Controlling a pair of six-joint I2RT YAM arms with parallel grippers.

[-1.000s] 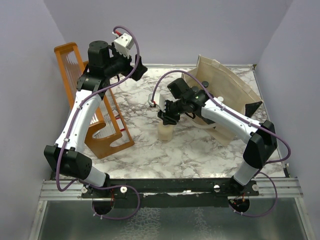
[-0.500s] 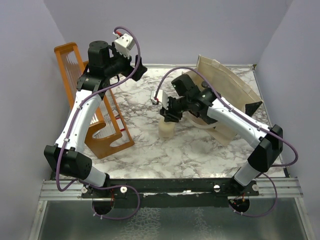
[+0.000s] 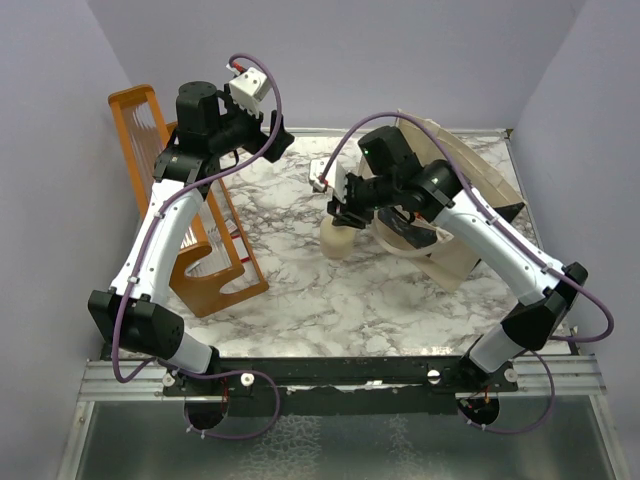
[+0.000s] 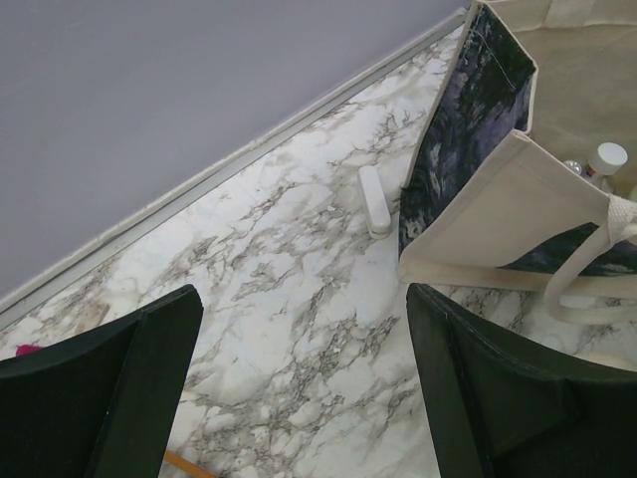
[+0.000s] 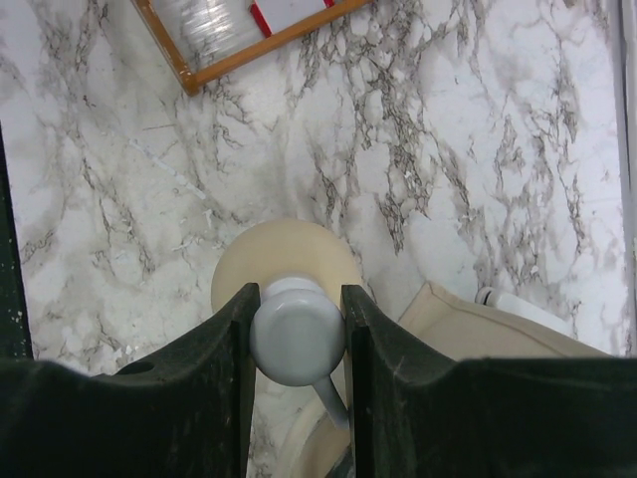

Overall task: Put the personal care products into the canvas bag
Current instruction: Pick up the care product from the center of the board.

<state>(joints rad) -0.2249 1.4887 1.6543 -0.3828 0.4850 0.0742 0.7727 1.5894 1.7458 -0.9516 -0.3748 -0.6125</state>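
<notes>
My right gripper point(image 3: 345, 212) point(image 5: 296, 334) is shut on the grey pump head point(image 5: 296, 332) of the beige pump bottle point(image 3: 336, 238) point(image 5: 284, 257). The bottle hangs upright over the marble, just left of the canvas bag point(image 3: 462, 172) point(image 5: 468, 334). The bag stands at the back right with its mouth facing up and a dark patterned panel point(image 4: 468, 119) on its side. Inside it a clear bottle with a white cap point(image 4: 605, 159) shows. My left gripper point(image 3: 275, 135) point(image 4: 299, 388) is open and raised over the back left of the table, with nothing between its fingers.
The orange wooden rack point(image 3: 190, 265) point(image 5: 249, 45) stands at the left, under my left arm. A small white stick-like object point(image 4: 374, 199) lies on the marble beside the bag's dark panel. A grey wall borders the table's far edge.
My right arm has lifted the pump bottle higher. The left arm has not moved.
</notes>
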